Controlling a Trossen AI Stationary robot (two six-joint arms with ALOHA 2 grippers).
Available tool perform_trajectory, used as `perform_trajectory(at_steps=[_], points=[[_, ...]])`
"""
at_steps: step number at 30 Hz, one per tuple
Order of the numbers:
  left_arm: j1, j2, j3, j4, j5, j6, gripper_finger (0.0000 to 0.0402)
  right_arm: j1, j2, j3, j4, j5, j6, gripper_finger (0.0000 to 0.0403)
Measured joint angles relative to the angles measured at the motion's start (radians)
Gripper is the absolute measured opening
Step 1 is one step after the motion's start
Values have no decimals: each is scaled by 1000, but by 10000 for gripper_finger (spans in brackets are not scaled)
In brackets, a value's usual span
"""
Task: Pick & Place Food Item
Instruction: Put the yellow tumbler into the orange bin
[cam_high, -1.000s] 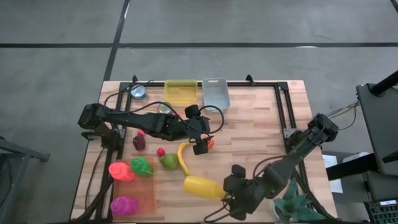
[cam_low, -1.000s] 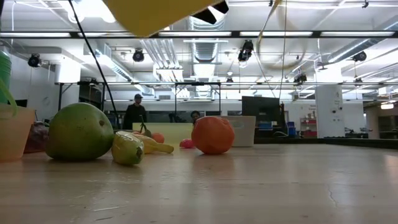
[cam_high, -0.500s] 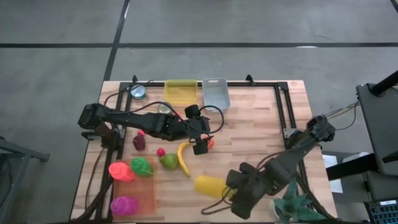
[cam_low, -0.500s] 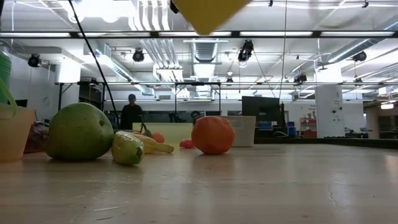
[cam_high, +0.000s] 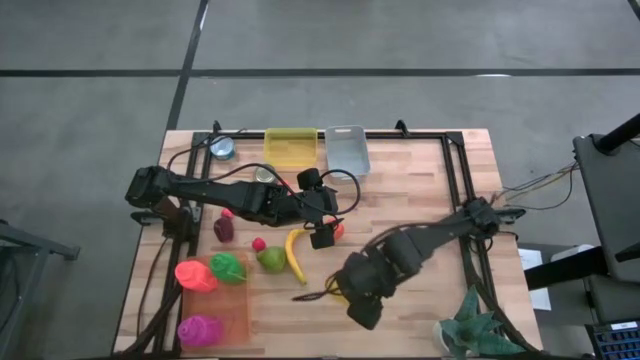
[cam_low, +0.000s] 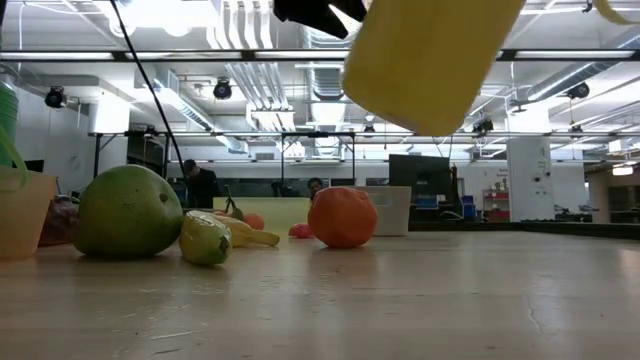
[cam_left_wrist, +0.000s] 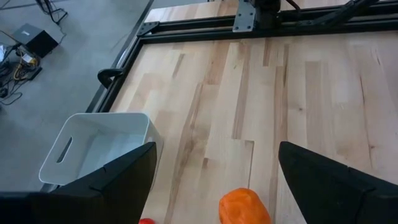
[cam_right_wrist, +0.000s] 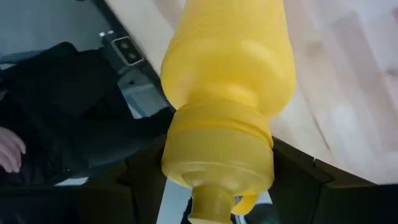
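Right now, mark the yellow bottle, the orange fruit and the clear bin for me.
yellow bottle (cam_right_wrist: 227, 81): right wrist view, on the middle of its body.
orange fruit (cam_low: 342, 216): low view, on the centre of its front face.
clear bin (cam_high: 347, 151): high view, on its bare floor.

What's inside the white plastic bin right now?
The white plastic bin looks empty: the left wrist view shows bare white floor and walls. Its nearest corner is hidden behind the left claw's finger, so I can't confirm that part.
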Motion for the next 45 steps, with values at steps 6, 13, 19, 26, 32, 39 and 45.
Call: perform_trajectory(at_steps=[6,13,19,26,32,39,45], points=[[0,0,0,1,0,0,342,-57,50,75,80,-71,-18,224],[0,0,0,-6,0,0,342,-105,72,65,23,-113,-15,224],[0,0,0,-8,-2,0,342,-135,74,57,7,-134,-2,224],[0,0,0,-21,-3,0,342,-142,78,45,11,-162,10,224],[0,0,0,-28,0,1,342,-144,78,-18,43,-160,5,224],[0,0,0,-29,0,0,342,-140,80,-130,102,-167,-33,224],[0,0,0,-29,0,0,342,-141,78,-207,165,-234,-43,224]])
